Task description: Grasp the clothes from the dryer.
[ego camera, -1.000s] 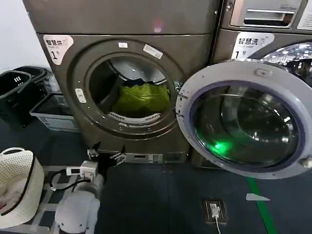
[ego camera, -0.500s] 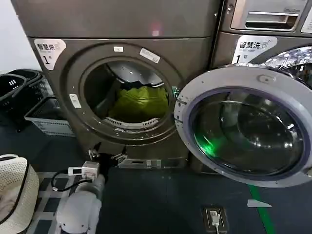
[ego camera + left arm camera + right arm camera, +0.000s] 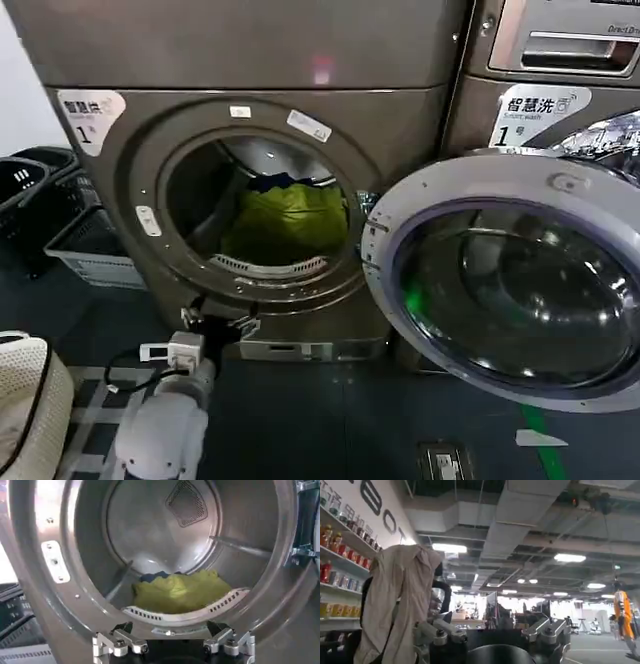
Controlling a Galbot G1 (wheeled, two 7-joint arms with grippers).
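Note:
The dryer (image 3: 400, 120) stands in front of me with its round porthole open and its glass door (image 3: 470, 180) swung out to the right. The clothes (image 3: 285, 222), a lime-green heap with a bit of dark blue on top, lie low inside the drum. My left gripper (image 3: 215, 322) hovers open just below the porthole's lower rim, outside the drum. In the left wrist view the clothes (image 3: 182, 591) lie beyond the rim, ahead of the open left gripper (image 3: 172, 644), which holds nothing. My right gripper (image 3: 492, 632) is open, away from the dryer, facing a room's ceiling.
A like bronze machine (image 3: 530, 110) stands at the right behind the open door. Grey baskets (image 3: 85, 245) and a dark bin (image 3: 20, 180) sit at the left. A white woven basket (image 3: 25, 405) is at the lower left. A floor socket (image 3: 445, 462) lies near a green line (image 3: 545, 455).
The head view has drawn closer to the dryer and shifted, so the porthole looks larger. The left gripper stays below the porthole's rim. The clothes have not moved.

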